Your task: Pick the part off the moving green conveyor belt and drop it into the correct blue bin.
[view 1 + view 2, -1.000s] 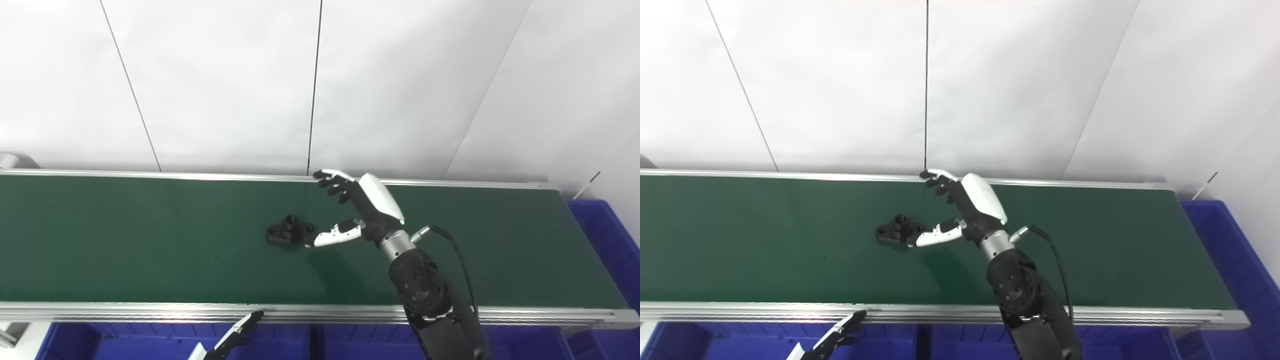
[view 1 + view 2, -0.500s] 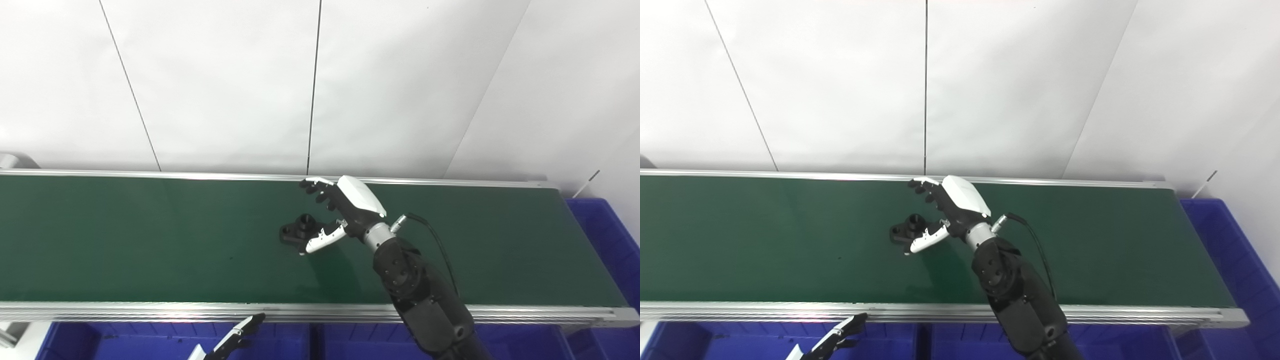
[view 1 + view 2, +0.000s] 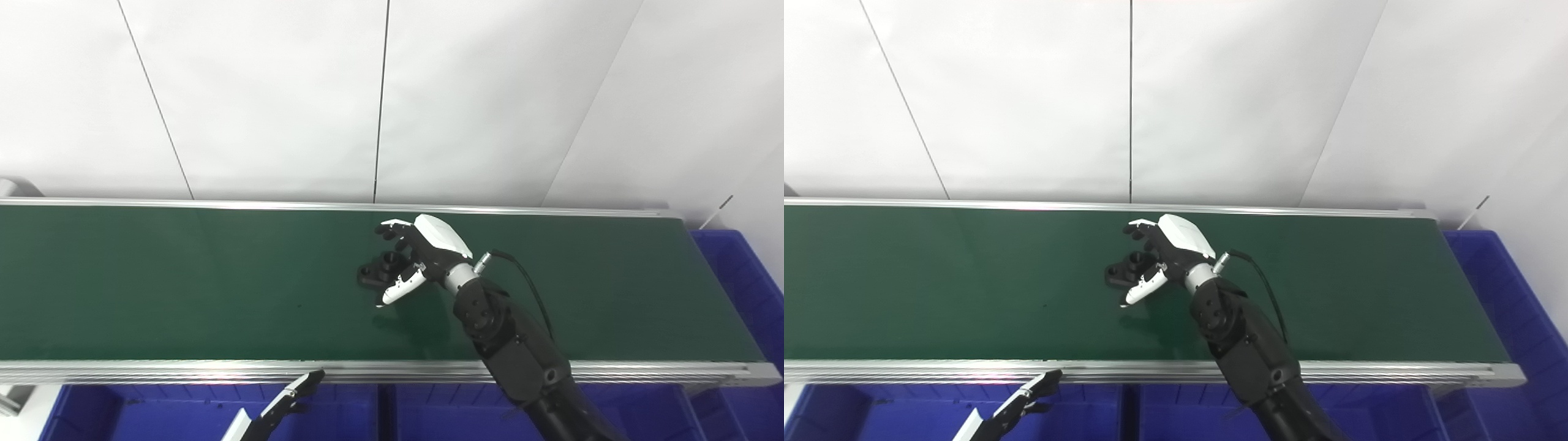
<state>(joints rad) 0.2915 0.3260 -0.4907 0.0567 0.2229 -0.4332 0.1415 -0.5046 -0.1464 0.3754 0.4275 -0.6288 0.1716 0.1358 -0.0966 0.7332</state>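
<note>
A long green conveyor belt (image 3: 184, 282) runs from side to side, flat and smooth, with shiny metal rails (image 3: 153, 370) along its near and far edges. Behind it stands a plain white wall (image 3: 245, 92) made of big panels with thin dark lines between them. Blue bins (image 3: 343, 416) sit below the near rail, and one more blue bin (image 3: 744, 269) sits at the right end of the belt. The bins are cut off by the picture edges, so what is inside them is hard to see.

The part (image 3: 375, 271) is a small black piece with a flat base, little holes, and a short round tube sticking up. It lies on the belt near the middle. It is dark on dark green, so its shape is hard to make out.

The right hand (image 3: 422, 254) is right at the part. Its fingers are spread, with the dark fingers (image 3: 392, 231) curled over the far side and the white thumb (image 3: 398, 288) on the near side. The hand covers the part's right end. It does not have hold of the part yet. A black cable (image 3: 527, 282) loops from the wrist along the black arm (image 3: 514, 349).

The left hand (image 3: 278, 410) is low at the bottom edge, over the bins. Only a bit of it shows, so I cannot tell if it is open or closed.
</note>
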